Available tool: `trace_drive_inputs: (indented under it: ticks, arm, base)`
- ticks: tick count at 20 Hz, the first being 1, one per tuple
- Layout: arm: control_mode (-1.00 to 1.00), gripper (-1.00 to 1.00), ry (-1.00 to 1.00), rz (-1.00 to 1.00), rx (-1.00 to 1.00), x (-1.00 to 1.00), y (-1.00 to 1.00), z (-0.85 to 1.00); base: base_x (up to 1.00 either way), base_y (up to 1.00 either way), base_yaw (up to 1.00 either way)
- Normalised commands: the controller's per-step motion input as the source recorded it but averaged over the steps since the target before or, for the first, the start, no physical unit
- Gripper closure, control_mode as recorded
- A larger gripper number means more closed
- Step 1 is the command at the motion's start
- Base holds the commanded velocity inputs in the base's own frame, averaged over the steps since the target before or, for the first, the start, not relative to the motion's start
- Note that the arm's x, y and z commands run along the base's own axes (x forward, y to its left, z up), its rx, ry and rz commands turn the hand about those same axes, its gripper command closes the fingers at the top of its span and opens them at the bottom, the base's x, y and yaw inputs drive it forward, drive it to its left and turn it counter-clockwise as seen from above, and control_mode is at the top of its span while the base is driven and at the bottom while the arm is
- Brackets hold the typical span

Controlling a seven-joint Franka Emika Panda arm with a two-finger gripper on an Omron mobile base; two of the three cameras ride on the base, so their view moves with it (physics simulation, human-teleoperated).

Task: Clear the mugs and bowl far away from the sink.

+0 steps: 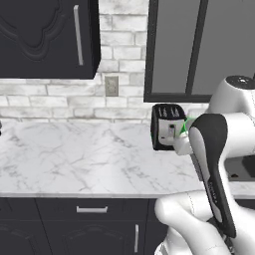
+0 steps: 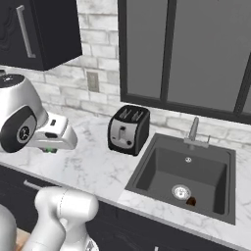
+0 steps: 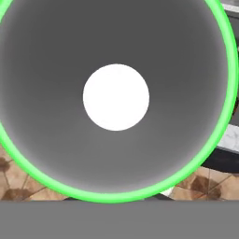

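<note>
We have one green bowl [image 3: 116, 98] clamped in our hand [image 2: 49, 148], the fingers drawn close on its wall; the hand view looks straight down its grey bore to the pale base, the green rim ringing the frame. In the right base view a sliver of that green shows under the wrist, held above the marble worktop [image 2: 93, 166], at about nine o'clock from the toaster [image 2: 128, 129] and well apart from the sink [image 2: 184, 179]. We judge it is carried high so it clears the worktop edge on its way from the basin.
</note>
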Motion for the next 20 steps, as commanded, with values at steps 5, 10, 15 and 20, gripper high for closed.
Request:
trace_drive_inputs:
  ticks: [5, 10, 15, 20]
  arm:
    - [1.0, 1.0, 0.0, 0.0, 0.0, 0.0, 0.0, 0.0]
    - [1.0, 1.0, 0.0, 0.0, 0.0, 0.0, 0.0, 0.0]
    - [1.0, 1.0, 0.0, 0.0, 0.0, 0.0, 0.0, 0.0]
    - [1.0, 1.0, 0.0, 0.0, 0.0, 0.0, 0.0, 0.0]
  base:
    - [-0.47, 0.59, 0.08]
    - [0.0, 0.66, 0.67]
    - [0.0, 0.38, 0.99]
    - [0.0, 0.05, 1.0]
